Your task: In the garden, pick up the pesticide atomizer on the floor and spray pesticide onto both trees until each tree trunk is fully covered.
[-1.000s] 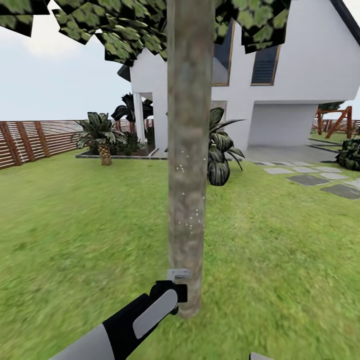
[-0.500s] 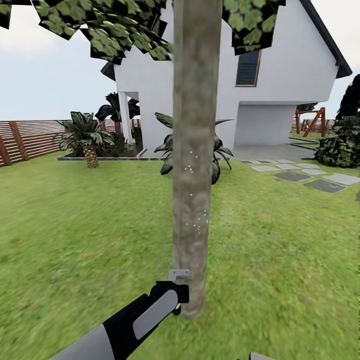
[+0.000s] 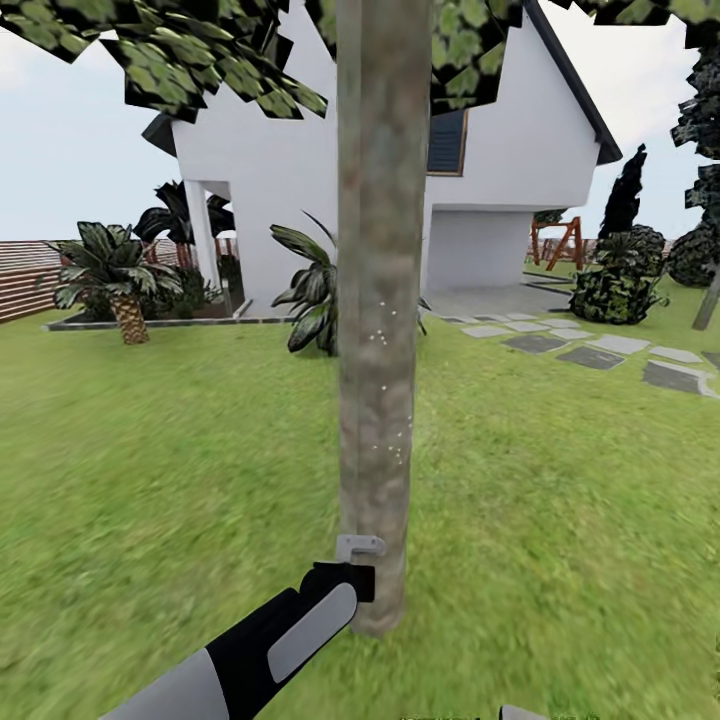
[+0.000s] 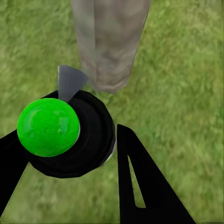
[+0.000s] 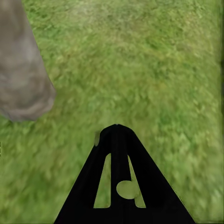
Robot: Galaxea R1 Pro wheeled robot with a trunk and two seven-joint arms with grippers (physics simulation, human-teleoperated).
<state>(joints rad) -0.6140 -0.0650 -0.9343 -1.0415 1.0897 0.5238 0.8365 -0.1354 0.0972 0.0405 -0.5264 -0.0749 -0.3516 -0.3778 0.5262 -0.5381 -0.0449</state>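
Head view: left gripper (image 3: 352, 580) holds the atomizer (image 3: 358, 548) low down, nozzle just short of the trunk (image 3: 378, 330) near its base. Fine white specks on the bark above the gripper, mid-height; rest of the trunk looks bare. Grass (image 3: 150, 450) all round, house (image 3: 500, 160) behind the trunk.

Left wrist view: fingers (image 4: 140, 182) clamped around the atomizer's black body, green cap (image 4: 47, 127) facing the camera, grey nozzle (image 4: 69, 81) aimed at the trunk foot (image 4: 109, 42) straight ahead.

Right wrist view: right gripper (image 5: 116, 135) closed to a point, nothing in it, over grass; trunk base (image 5: 21, 84) off to one side.

Progress, my read: pickup done, first trunk partly sprayed, coverage far from full. Second tree not started, as far as I can tell.

Versus earlier frames: house and plants have slid left behind the trunk, so the camera moved. Arm and atomizer sit in the same spot against the trunk.
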